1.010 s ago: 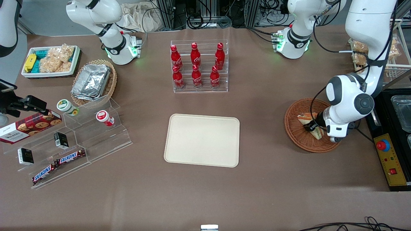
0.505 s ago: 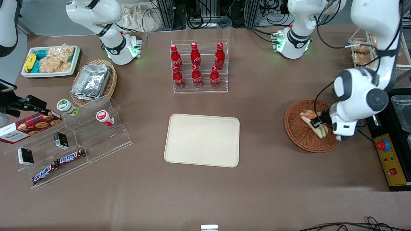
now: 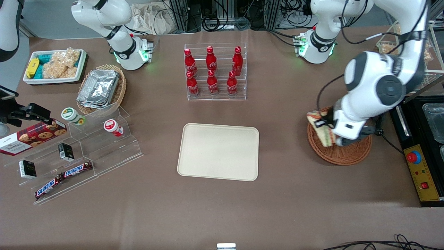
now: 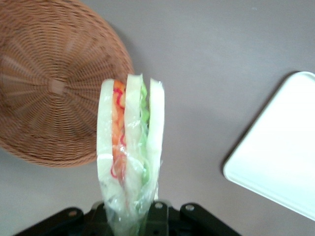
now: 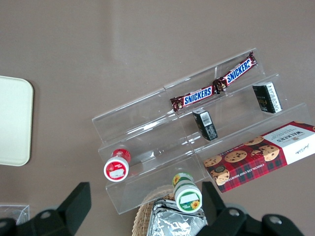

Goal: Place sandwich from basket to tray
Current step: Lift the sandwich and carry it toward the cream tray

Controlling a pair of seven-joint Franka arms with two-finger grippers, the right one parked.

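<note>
Nearest the front camera, the Snickers bars [image 3: 63,176] lie on the bottom step of a clear stand [image 3: 79,152], the name plain in white and blue. Two steps up, the biscuit box [image 3: 31,137] reads Walkers. Two small dark packs and two little pots sit on the same stand, their print too small to make out.

The tray [image 3: 218,151] lies bare in the middle of the table. Toward the working arm's end, the gripper [image 3: 329,129] hangs above the basket [image 3: 341,154] at the rim facing the tray, clamped on the sandwich [image 4: 130,147]. The wedge is clear of the wicker, held by its lower end through the clear wrap, with the three bread layers pointing out from the fingers.

That hold is my worry. The wrap is slick and loose, and most of the wedge sticks out unsupported, so a quick swing could let it slip or twist and land on bare table short of the tray.

Farthest off, the red bottles [image 3: 212,71] in their rack carry the Coca-Cola script.
</note>
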